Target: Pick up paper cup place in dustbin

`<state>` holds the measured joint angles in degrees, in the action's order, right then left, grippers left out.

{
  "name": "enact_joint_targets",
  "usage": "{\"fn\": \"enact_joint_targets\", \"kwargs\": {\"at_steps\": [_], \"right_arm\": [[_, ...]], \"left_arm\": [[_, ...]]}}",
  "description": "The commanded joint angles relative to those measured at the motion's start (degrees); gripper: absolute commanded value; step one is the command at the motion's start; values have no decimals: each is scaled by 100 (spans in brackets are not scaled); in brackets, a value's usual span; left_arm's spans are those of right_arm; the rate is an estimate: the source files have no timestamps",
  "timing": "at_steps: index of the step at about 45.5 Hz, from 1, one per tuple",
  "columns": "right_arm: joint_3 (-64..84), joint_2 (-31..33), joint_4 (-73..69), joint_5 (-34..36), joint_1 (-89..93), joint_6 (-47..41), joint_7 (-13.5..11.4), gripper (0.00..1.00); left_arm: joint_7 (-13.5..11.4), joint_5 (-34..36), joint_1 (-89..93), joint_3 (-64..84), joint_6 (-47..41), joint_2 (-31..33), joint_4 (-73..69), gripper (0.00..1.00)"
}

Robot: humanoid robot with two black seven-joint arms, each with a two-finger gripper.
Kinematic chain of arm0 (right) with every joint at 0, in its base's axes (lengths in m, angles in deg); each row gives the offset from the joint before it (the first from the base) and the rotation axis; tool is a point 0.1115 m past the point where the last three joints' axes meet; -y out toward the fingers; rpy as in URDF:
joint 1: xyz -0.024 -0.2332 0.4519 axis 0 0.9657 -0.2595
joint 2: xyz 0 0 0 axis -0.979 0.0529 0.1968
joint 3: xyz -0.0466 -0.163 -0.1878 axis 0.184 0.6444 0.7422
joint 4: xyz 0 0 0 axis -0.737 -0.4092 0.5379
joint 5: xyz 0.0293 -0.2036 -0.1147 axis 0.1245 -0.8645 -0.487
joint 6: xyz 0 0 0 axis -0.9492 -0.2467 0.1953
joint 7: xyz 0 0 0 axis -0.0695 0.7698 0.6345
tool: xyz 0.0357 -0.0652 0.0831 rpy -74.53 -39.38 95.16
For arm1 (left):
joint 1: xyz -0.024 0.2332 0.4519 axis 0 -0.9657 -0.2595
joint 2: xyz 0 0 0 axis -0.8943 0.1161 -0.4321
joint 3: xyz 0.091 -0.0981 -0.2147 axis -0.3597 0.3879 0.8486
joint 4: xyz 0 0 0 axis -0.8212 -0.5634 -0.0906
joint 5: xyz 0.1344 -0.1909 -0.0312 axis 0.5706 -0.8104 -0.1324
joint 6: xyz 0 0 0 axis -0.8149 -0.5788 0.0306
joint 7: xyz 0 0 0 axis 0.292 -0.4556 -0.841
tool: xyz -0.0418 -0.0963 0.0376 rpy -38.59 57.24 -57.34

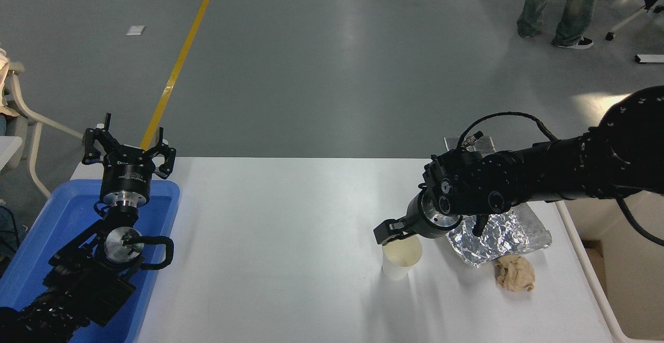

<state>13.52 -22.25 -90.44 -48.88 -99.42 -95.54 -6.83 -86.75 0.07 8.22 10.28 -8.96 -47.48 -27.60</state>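
The paper cup (401, 259) is seen standing upright on the white tabletop (280, 239), at about the 4 o'clock part of the view, its cream inside open to the camera. The right end effector (390, 232) is held just above the cup's rim, at the cup's 11 o'clock side, reached in from the right edge by the black right arm (544, 169). Whether its fingers are spread or pressed together cannot be told, since only a dark tip is shown against the cup; contact with the rim cannot be confirmed either.

The cup is judged not yet lifted: its base is set on the tabletop and a soft shadow is cast beside it. So the grasp is taken as the step in hand, and nothing of the task is counted as done.

The dustbin (612, 280) is shown only in part, at the 4 o'clock corner beyond the tabletop's right edge, its cream rim and inner wall visible. Closing on the cup, lifting it, carrying it rightward over that rim and releasing it are all judged to be left.

A crumpled foil tray (498, 236) lies just beside the cup at its 2 o'clock, and a crumpled brownish wad (515, 273) lies at the cup's 3 o'clock; both are passed on the way to the dustbin.

The left end effector (128, 152) is parked at 8 o'clock over a blue tray (62, 213), its fingers spread and holding nothing.
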Motion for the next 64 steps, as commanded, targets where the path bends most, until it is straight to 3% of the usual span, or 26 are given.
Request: {"fn": "enact_joint_targets", "kwargs": {"at_steps": [1, 7, 15, 19, 21, 22, 39, 52, 64], "right_arm": [[167, 58, 22, -153, 205, 122, 2, 89], [237, 58, 22, -153, 267, 175, -7, 78], [237, 66, 22, -136, 311, 360, -7, 36], [254, 67, 22, -101, 311, 360, -7, 23], [255, 67, 22, -101, 319, 351, -7, 4], [255, 67, 22, -101, 319, 351, -7, 0], [272, 145, -48, -57, 205, 299, -7, 0], [492, 1252, -1303, -48, -1375, -228, -7, 0], [791, 2035, -2315, 444, -4144, -2011, 63, 0]], "left_arm": [[2, 0, 0, 0, 0, 0, 0, 99], [2, 0, 0, 0, 0, 0, 0, 99], [2, 0, 0, 0, 0, 0, 0, 99], [2, 0, 0, 0, 0, 0, 0, 99], [2, 0, 0, 0, 0, 0, 0, 99], [2, 0, 0, 0, 0, 0, 0, 99], [2, 0, 0, -9, 0, 0, 0, 99], [2, 9, 0, -9, 0, 0, 0, 99], [2, 0, 0, -9, 0, -9, 0, 99]]}}
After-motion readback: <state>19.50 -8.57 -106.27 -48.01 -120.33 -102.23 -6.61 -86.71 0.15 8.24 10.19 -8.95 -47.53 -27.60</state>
